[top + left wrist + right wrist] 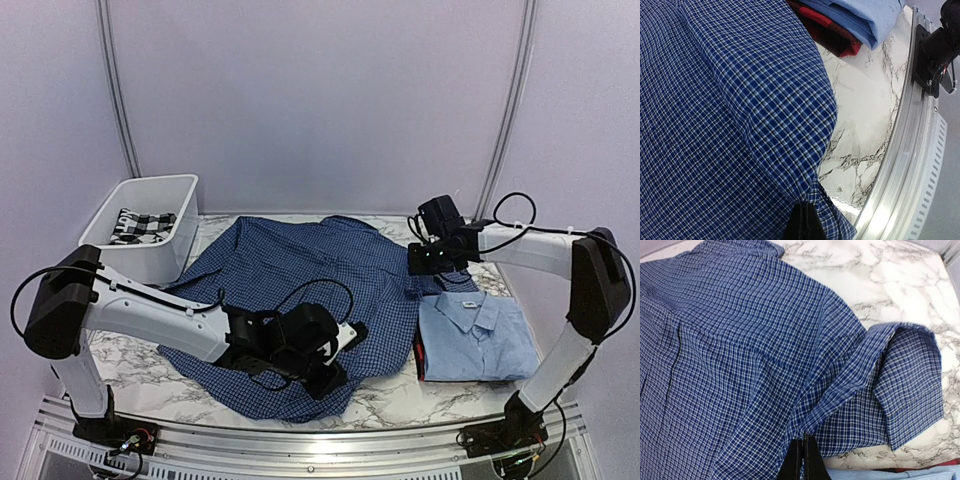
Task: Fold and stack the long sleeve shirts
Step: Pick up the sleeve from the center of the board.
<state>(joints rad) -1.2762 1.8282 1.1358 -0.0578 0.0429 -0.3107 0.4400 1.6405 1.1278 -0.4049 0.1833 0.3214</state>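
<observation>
The dark blue checked long sleeve shirt [300,270] lies spread over the middle of the marble table. My left gripper [335,375] is shut on its near hem, and the cloth [730,125] bunches into the closed fingers [805,222] by the table's front edge. My right gripper [425,262] is shut on a fold of the same shirt [750,355] at its right side, beside a turned-over cuff [910,380]. The light blue shirt [475,330] lies folded at the right, collar up.
A red cloth [840,42] shows under the light blue shirt [865,15]. A white bin [170,245] at the back left holds a black-and-white checked cloth [140,225]. An aluminium rail [895,165] runs along the near edge, carrying the right arm's base [935,55].
</observation>
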